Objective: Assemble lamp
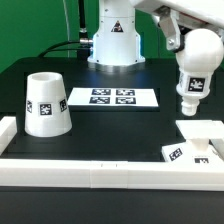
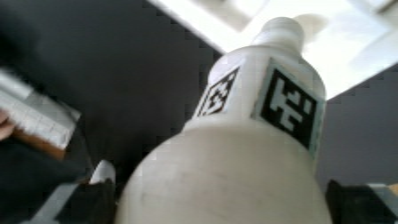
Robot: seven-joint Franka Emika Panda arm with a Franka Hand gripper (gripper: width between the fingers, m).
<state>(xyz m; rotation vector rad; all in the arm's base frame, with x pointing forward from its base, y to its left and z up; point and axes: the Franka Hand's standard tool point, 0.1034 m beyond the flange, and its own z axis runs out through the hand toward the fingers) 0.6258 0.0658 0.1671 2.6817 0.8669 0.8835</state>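
Note:
My gripper [image 1: 196,70] is shut on the white bulb [image 1: 190,88] and holds it upright with its narrow neck pointing down. The bulb hangs just above the flat square base [image 1: 207,131], near the base's edge on the exterior view's left, and is clear of it. In the wrist view the bulb [image 2: 249,130] fills the middle, with a dark finger [image 2: 89,195] on each side, and part of the base [image 2: 205,18] shows beyond the neck. The tapered shade [image 1: 45,105] stands on the table at the exterior view's left, mouth up.
The marker board [image 1: 112,98] lies flat in the middle at the back. A long white rail [image 1: 100,170] runs along the front edge, and a short rail block [image 1: 6,130] lies at the left. The arm's base [image 1: 112,40] stands behind.

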